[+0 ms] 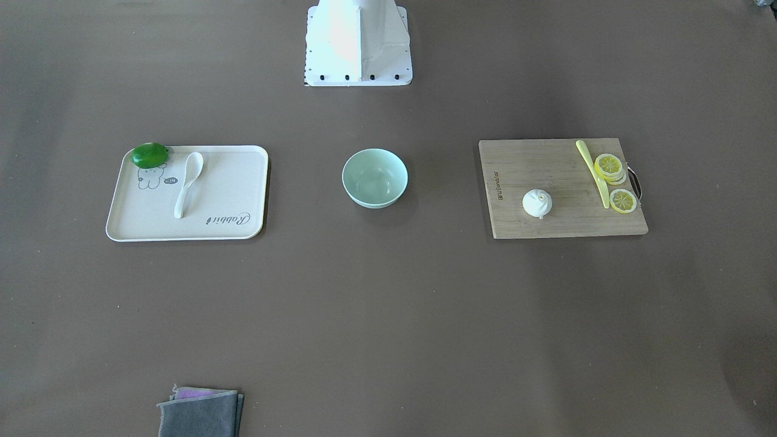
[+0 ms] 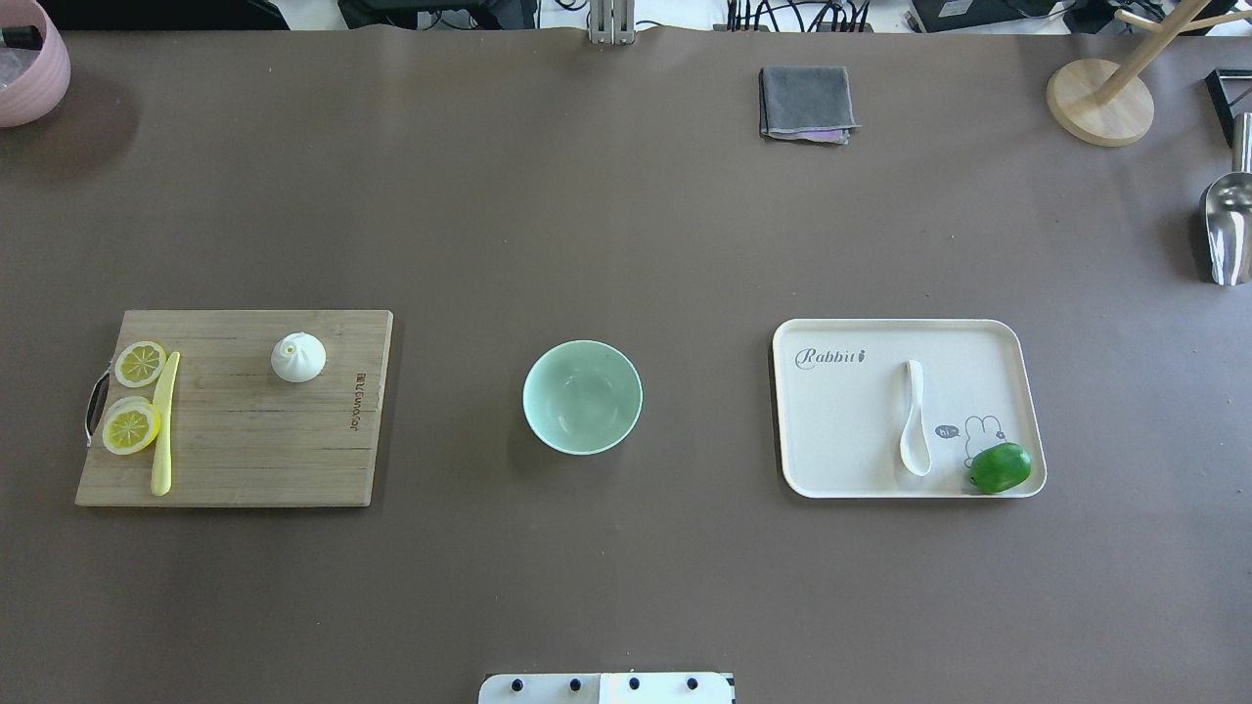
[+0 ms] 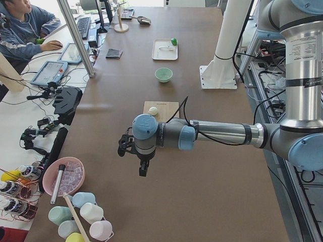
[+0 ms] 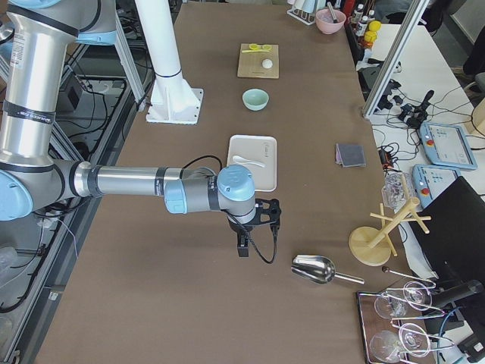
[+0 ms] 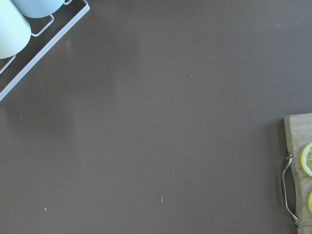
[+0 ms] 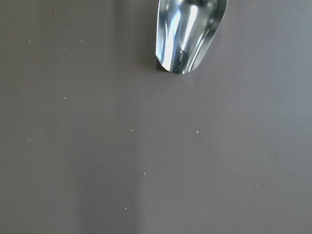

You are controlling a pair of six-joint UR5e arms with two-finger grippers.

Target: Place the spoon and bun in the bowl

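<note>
The mint-green bowl [image 2: 582, 396] stands empty at the table's middle. The white spoon [image 2: 915, 418] lies on the cream tray [image 2: 841, 460] on the right. The white bun [image 2: 297, 357] sits on the wooden cutting board [image 2: 235, 460] on the left. My left gripper [image 3: 144, 170] shows only in the exterior left view, hanging over bare table, nearer the camera than the board. My right gripper [image 4: 242, 246] shows only in the exterior right view, over bare table between the tray and a metal scoop. I cannot tell whether either is open or shut.
A green lime [image 2: 1000, 466] sits on the tray's corner. Lemon slices [image 2: 131, 427] and a yellow-green knife [image 2: 164, 422] lie on the board. A folded grey cloth [image 2: 805, 103], a metal scoop [image 2: 1228, 227], a wooden stand [image 2: 1099, 102] and a pink bowl [image 2: 27, 68] stand near the table's edges.
</note>
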